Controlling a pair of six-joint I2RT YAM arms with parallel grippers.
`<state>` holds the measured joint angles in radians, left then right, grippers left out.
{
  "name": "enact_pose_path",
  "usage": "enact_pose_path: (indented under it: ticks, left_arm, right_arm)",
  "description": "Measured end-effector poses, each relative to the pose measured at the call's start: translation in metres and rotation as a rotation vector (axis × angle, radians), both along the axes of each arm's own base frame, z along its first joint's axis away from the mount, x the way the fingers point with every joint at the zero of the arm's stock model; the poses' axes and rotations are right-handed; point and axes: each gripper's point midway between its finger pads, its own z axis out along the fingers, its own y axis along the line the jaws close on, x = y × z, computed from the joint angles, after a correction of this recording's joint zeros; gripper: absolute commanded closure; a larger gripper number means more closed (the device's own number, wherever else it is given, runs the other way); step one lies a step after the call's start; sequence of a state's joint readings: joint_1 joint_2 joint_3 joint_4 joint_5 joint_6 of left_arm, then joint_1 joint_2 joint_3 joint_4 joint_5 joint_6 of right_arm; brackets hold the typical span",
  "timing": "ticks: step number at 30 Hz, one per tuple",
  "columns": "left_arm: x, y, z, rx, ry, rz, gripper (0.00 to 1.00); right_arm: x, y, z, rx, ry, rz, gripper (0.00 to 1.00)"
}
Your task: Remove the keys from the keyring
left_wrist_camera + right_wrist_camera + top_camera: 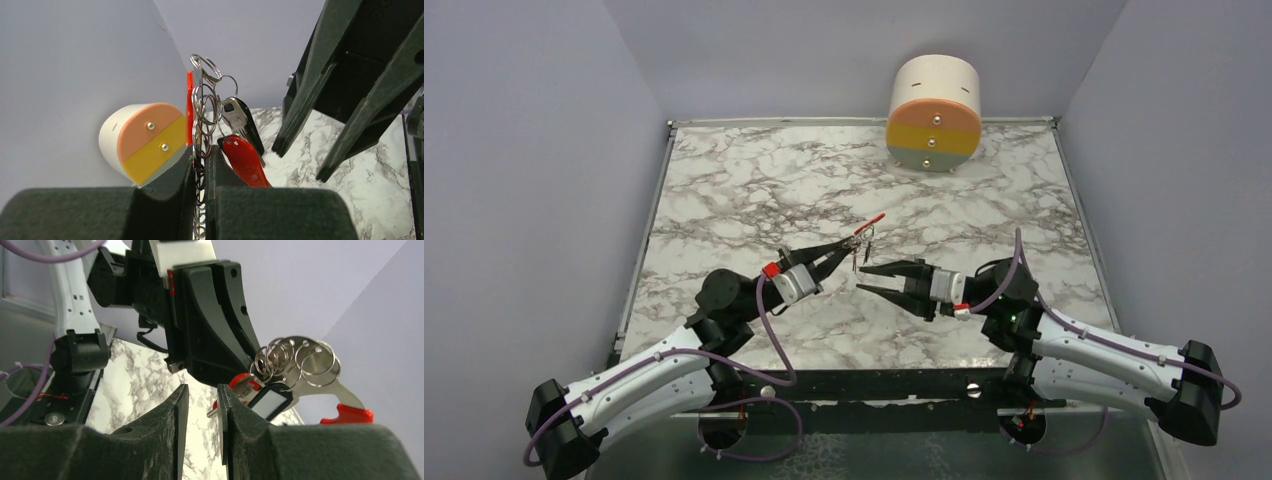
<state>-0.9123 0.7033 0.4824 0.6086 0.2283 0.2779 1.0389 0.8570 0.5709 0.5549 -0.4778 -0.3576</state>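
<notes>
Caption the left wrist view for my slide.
Left gripper clamps the keyring, keys dangling, right gripper open alongside.

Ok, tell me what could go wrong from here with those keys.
1. The left gripper pinches the keyring only by its thin metal edge, so a tug may drag it loose.
2. The red-headed key and dark-headed key hang overlapping beside the keyring's loops; the open right gripper could catch both, or a loop instead.
3. The two grippers sit close together and might collide.
</notes>
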Motion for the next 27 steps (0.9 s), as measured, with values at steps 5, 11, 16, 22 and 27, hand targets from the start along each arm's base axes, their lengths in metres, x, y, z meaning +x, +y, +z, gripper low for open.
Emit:
enact_pose_path:
  ticks: [5, 11, 16, 22, 27]
  left_arm:
    - [0.000, 0.000, 0.001, -0.005, -0.001, -0.002, 1.00]
    - [-0.001, 0.001, 0.005, -0.018, -0.009, -0.004, 1.00]
    - [-0.003, 0.001, 0.010, -0.035, -0.017, -0.008, 1.00]
    - [-0.003, -0.001, 0.012, -0.046, -0.020, -0.014, 1.00]
    - [0.000, -0.004, 0.006, -0.033, -0.008, -0.010, 1.00]
  right_arm:
    - [0.014, 0.007, -0.016, -0.008, 0.040, -0.048, 0.52]
    - [0.028, 0.009, -0.022, 0.028, 0.073, -0.108, 0.51]
    - [0.036, 0.004, -0.008, 0.098, 0.068, -0.155, 0.51]
    - [0.037, 0.000, 0.007, 0.159, 0.058, -0.166, 0.51]
    - [0.036, 0.000, 0.010, 0.175, 0.066, -0.155, 0.51]
